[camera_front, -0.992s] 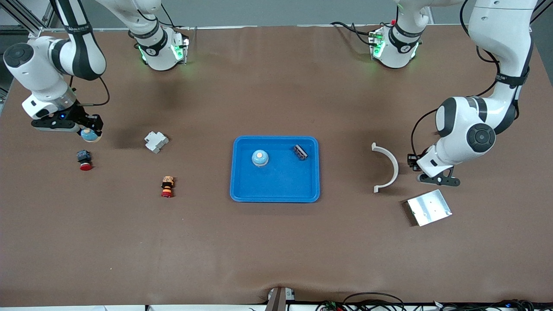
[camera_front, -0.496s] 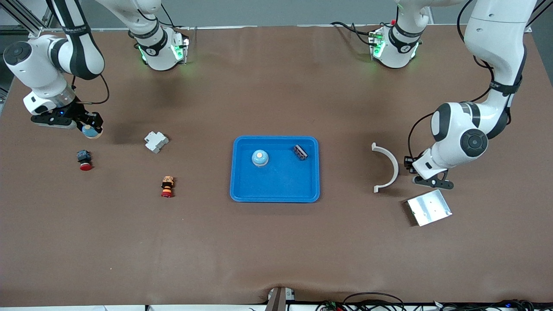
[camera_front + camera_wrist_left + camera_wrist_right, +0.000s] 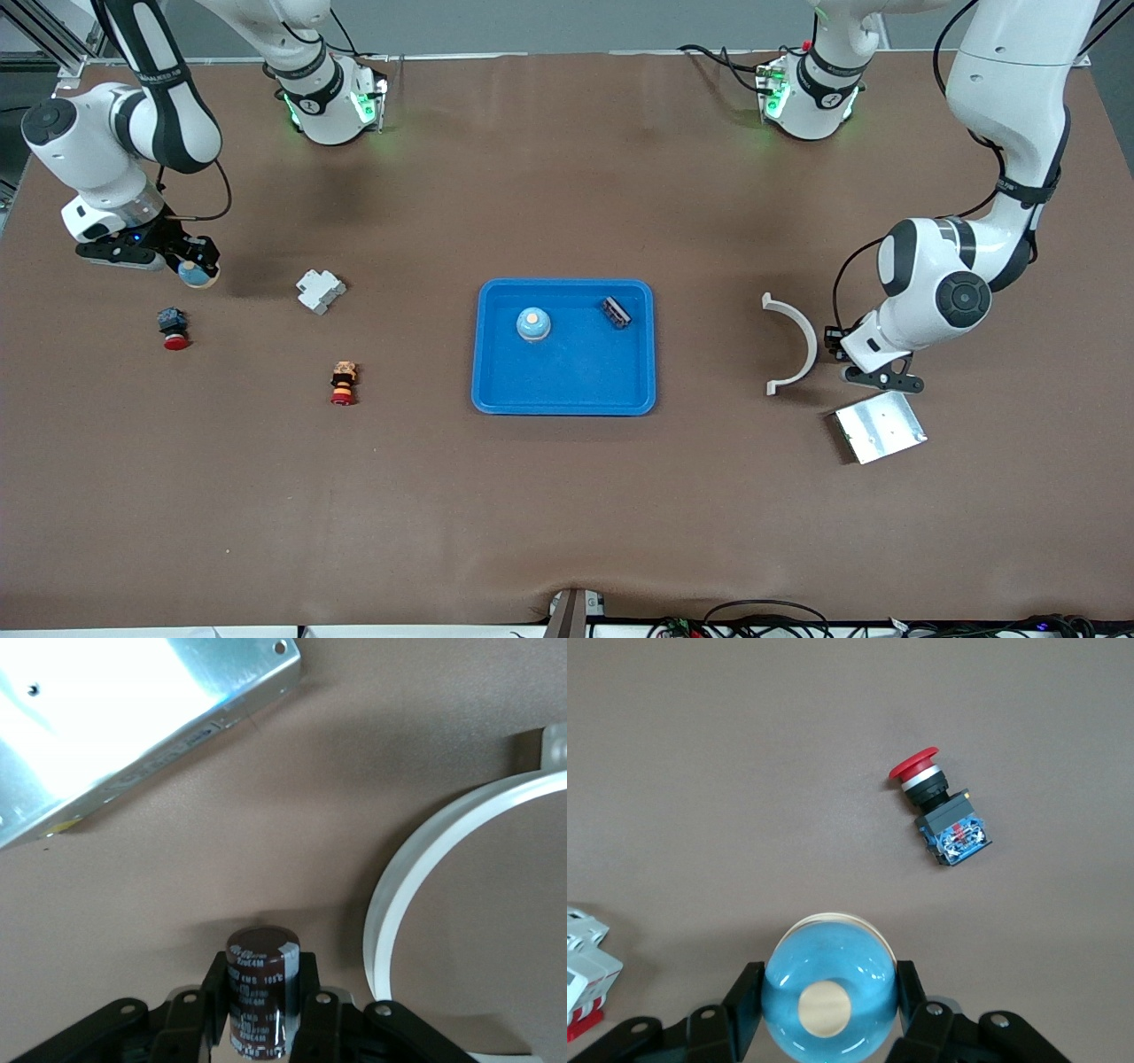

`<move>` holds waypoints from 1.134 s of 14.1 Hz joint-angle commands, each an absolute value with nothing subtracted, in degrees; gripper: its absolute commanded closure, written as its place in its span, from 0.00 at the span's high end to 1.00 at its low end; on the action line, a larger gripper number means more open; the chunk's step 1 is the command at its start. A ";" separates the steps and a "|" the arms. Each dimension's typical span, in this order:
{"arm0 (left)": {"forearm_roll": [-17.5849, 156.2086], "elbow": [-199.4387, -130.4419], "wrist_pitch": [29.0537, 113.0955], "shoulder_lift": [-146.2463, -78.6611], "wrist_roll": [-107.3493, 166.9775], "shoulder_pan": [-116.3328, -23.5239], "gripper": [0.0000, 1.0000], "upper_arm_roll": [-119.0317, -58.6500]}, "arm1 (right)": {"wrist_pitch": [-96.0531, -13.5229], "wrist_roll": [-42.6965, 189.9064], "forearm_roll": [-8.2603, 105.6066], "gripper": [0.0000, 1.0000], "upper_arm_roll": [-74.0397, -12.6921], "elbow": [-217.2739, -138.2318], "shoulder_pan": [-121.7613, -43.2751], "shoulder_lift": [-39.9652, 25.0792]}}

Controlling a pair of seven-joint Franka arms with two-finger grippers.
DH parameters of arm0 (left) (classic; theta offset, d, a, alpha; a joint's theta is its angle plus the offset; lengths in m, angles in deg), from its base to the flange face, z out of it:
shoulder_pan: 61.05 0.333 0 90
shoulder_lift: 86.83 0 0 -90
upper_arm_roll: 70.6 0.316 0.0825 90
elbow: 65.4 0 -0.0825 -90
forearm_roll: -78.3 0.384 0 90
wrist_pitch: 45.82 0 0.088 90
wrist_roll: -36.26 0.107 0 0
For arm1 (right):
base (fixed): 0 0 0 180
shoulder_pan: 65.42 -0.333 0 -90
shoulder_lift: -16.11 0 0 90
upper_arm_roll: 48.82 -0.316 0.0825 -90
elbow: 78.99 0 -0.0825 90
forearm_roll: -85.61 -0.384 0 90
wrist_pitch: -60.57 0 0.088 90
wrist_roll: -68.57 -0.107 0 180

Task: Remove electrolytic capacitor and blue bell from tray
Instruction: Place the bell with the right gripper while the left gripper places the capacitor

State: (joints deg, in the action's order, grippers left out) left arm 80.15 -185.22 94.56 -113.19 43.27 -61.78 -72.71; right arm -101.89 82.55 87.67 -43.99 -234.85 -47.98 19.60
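Blue tray [image 3: 496, 390] at mid-desk, holding a bell [image 3: 533, 324] toward the right arm's end and a capacitor [image 3: 617, 312] near its corner toward the left arm's base. Right pincer [image 3: 829, 1010], over the desk's right-arm end, pinches a second bell [image 3: 828, 996] above a red push-button [image 3: 941, 808]. Left pincer [image 3: 263, 1014], over the left-arm end, pinches a second capacitor [image 3: 260, 990] between a white arc [image 3: 416, 868] and a metal plate [image 3: 115, 713].
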 commanded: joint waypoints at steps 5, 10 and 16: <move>81.20 -184.58 95.15 -114.08 44.00 -61.58 0.38 -72.89 | -109.58 84.04 85.00 0.00 -44.24 -236.49 -48.11 14.79; 81.20 -184.76 95.15 -113.99 44.00 -61.49 0.48 -72.89 | -109.76 84.04 82.35 0.00 -44.33 -236.49 -48.54 13.83; 81.20 -184.93 94.54 -113.46 44.00 -61.49 1.00 -72.89 | -116.44 84.04 82.18 0.00 -44.60 -236.41 -48.72 8.47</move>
